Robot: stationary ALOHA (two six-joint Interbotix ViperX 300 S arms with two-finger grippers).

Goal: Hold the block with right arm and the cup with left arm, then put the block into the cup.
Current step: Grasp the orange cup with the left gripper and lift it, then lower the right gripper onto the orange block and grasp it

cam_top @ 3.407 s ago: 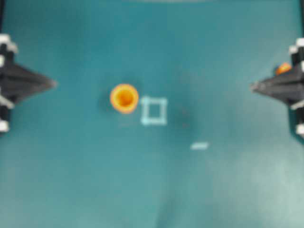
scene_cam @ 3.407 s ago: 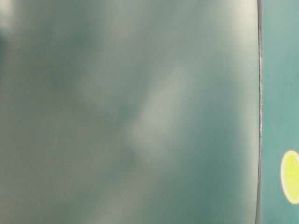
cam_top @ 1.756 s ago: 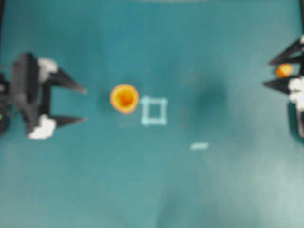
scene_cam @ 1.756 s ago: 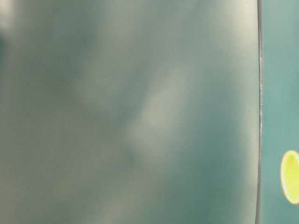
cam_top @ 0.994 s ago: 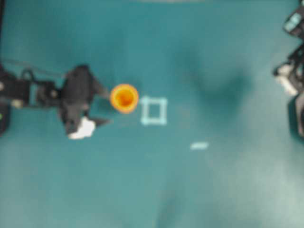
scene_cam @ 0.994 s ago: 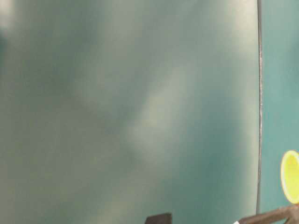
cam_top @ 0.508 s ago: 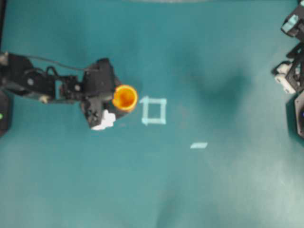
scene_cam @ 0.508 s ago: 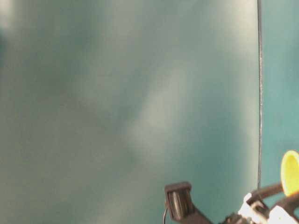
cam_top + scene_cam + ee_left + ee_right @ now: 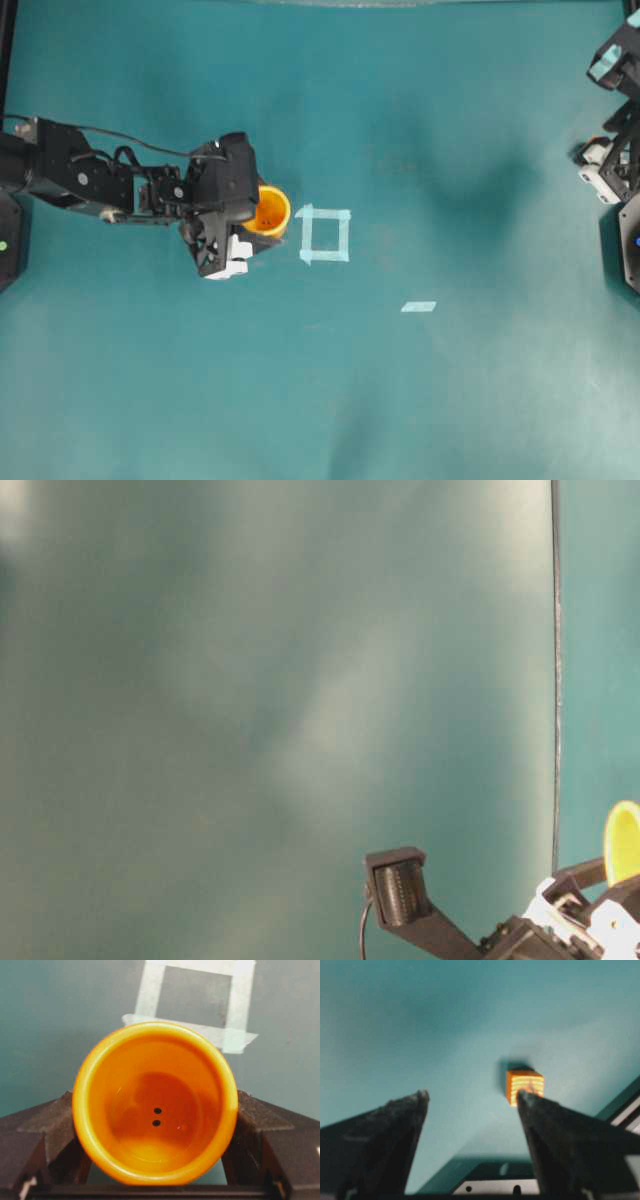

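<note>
Cup sits between the left gripper fingers, not yet pinched; squeeze evenly, keeping it upright. Right gripper gapes, block just beyond its fingertip

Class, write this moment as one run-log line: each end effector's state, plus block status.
left end effector: around orange cup, closing | right end effector: open, empty | orange block: on table, ungrasped
</note>
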